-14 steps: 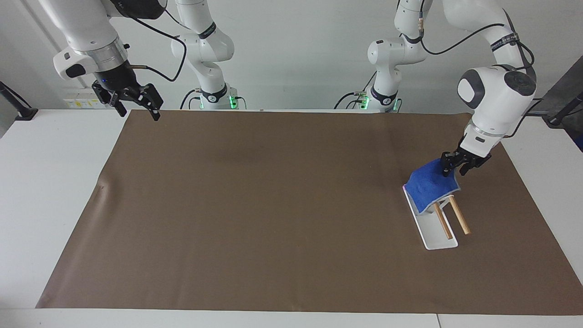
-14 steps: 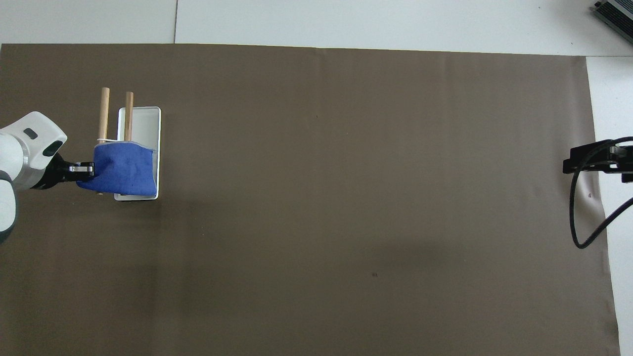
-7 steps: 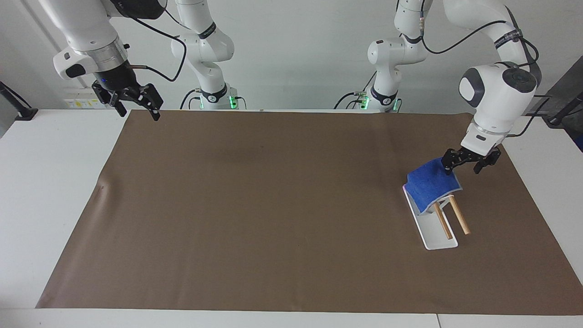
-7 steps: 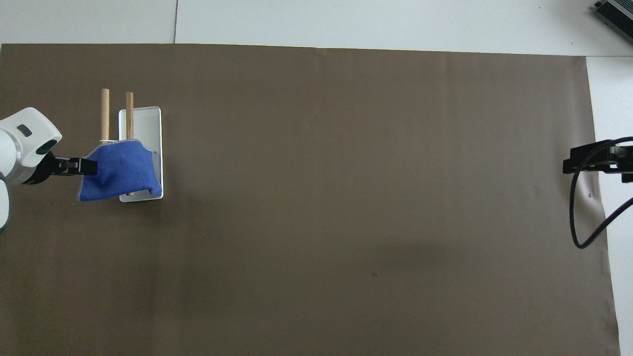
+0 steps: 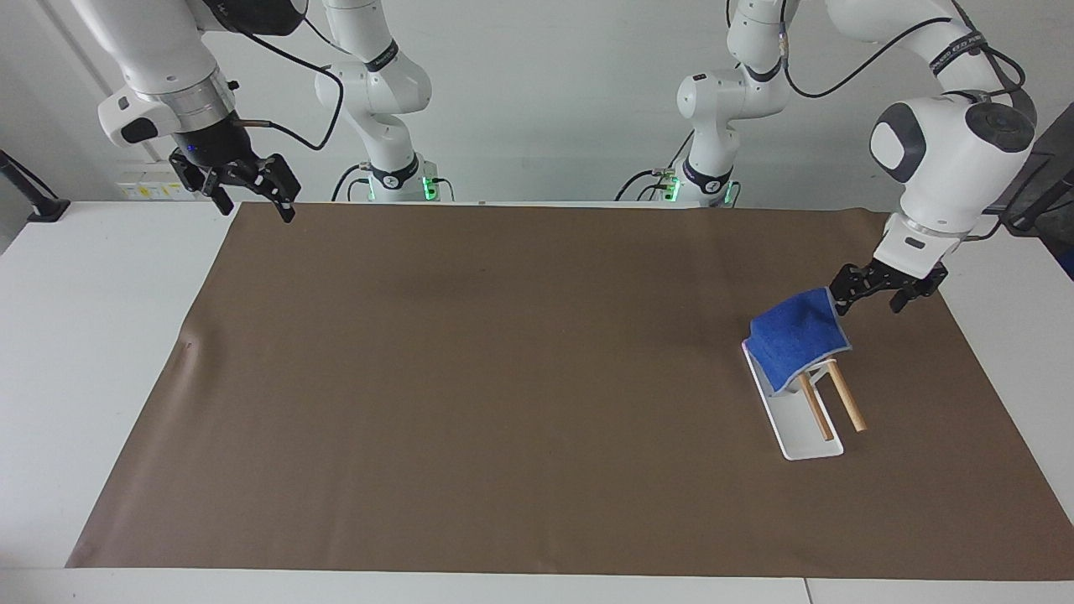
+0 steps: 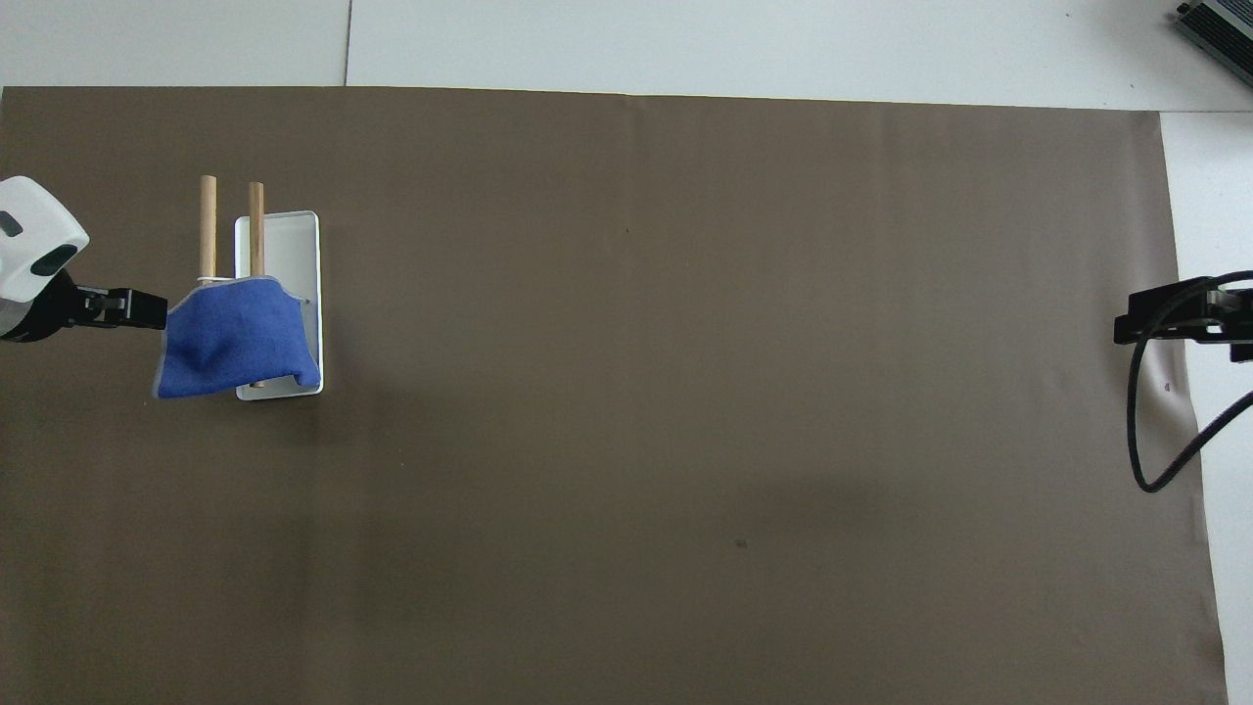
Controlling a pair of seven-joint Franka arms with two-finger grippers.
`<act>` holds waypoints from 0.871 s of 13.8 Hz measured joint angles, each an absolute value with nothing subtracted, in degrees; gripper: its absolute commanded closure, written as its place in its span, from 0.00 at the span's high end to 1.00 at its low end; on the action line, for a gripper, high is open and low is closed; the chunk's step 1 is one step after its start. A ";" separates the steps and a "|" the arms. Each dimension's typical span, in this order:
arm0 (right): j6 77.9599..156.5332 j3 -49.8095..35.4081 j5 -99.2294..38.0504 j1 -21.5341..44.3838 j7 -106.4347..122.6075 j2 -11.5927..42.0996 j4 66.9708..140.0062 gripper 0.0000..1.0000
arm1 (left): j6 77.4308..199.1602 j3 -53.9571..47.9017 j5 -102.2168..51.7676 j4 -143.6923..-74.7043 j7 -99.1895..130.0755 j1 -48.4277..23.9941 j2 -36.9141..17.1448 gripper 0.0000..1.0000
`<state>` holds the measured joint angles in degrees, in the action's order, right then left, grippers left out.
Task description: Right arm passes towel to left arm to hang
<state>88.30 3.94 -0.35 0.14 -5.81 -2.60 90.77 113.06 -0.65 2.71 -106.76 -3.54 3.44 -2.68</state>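
The blue towel [image 5: 795, 340] [image 6: 235, 338] hangs draped over the two wooden rods [image 5: 847, 401] [image 6: 208, 220] of a small rack with a white base [image 5: 810, 443] [image 6: 294, 245], toward the left arm's end of the table. My left gripper [image 5: 869, 302] [image 6: 147, 307] hovers open just beside the towel's raised corner, with nothing between its fingers. My right gripper [image 5: 256, 208] [image 6: 1128, 326], showing a blue light, waits open and empty in the air over the mat's edge at the right arm's end.
A large brown mat [image 5: 503, 377] [image 6: 685, 392] covers most of the white table [image 5: 92, 335]. A black cable [image 6: 1150, 431] loops down from the right arm over the mat's edge. Both arm bases [image 5: 394, 180] stand at the robots' edge of the table.
My left gripper has opened, let go of the towel and drawn back up and away toward the left arm's end. The towel's corner has settled on the rods. The right arm has stayed still.
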 measured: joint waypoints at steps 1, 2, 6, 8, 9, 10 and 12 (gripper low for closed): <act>88.30 3.94 -0.35 0.14 -5.81 -2.61 90.77 1.00 | 112.42 -0.66 2.31 -106.16 -3.36 3.43 -2.86 0.91; 88.30 3.94 -0.35 0.14 -5.81 -2.61 90.77 1.00 | 111.36 -0.67 2.18 -105.25 -3.27 3.43 -3.02 0.91; 88.30 3.94 -0.35 0.14 -5.81 -2.61 90.77 1.00 | 103.25 -1.19 1.92 -98.39 -3.20 3.36 -4.07 0.91; 88.30 3.94 -0.35 0.14 -5.81 -2.61 90.77 1.00 | 99.47 -2.06 1.89 -95.50 -3.17 3.33 -4.31 0.91; 88.30 3.94 -0.35 0.14 -5.81 -2.61 90.77 1.00 | 97.95 -2.46 1.89 -94.44 -3.13 3.32 -4.35 0.91; 88.30 3.94 -0.35 0.14 -5.81 -2.61 90.77 1.00 | 96.44 -2.87 1.87 -93.37 -3.12 3.32 -4.37 0.91; 88.30 3.94 -0.35 0.14 -5.81 -2.61 90.77 1.00 | 93.53 -3.66 1.86 -91.27 -3.12 3.31 -4.37 0.91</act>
<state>88.30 3.94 -0.35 0.14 -5.81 -2.61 90.77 93.53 -3.66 1.86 -91.27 -3.12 3.31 -4.37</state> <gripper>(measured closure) 0.000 0.088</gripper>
